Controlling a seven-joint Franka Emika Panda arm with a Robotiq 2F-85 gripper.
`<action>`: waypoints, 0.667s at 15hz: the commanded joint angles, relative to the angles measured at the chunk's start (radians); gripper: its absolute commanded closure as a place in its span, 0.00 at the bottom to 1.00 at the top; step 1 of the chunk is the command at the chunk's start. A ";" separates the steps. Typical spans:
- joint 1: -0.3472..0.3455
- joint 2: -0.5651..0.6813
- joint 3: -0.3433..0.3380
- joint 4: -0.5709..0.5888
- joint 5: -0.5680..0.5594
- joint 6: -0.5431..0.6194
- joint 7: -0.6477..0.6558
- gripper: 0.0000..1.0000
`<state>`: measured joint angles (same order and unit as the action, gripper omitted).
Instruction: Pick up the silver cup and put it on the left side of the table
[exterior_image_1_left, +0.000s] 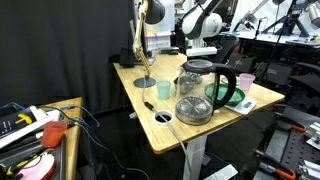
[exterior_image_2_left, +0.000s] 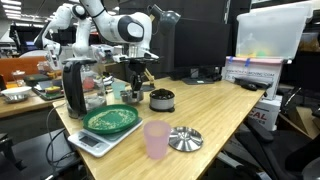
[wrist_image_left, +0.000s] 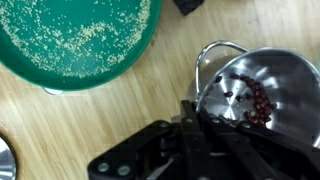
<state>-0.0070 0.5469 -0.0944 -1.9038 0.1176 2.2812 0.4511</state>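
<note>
The silver cup stands on the light-wood table, just behind the green plate. In the wrist view the cup is shiny, with small red bits inside. My gripper has come down at the cup's near rim, and its dark fingers meet over the cup's wall and look shut on it. In an exterior view the gripper hangs at the cup's side. In an exterior view the glass kettle hides the cup, and my gripper is behind the kettle on the table.
The glass kettle stands near the table's edge. A green plate sits on a white scale, with a pink cup and a silver disc near the edge. A pale teal cup and a lamp base are there too.
</note>
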 joint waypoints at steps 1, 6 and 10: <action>-0.022 -0.074 0.045 -0.010 0.072 -0.052 -0.091 0.99; -0.020 -0.147 0.049 -0.008 0.121 -0.064 -0.118 0.99; -0.031 -0.184 0.011 -0.013 0.118 -0.012 -0.056 0.99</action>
<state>-0.0243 0.3939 -0.0693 -1.9020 0.2134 2.2363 0.3656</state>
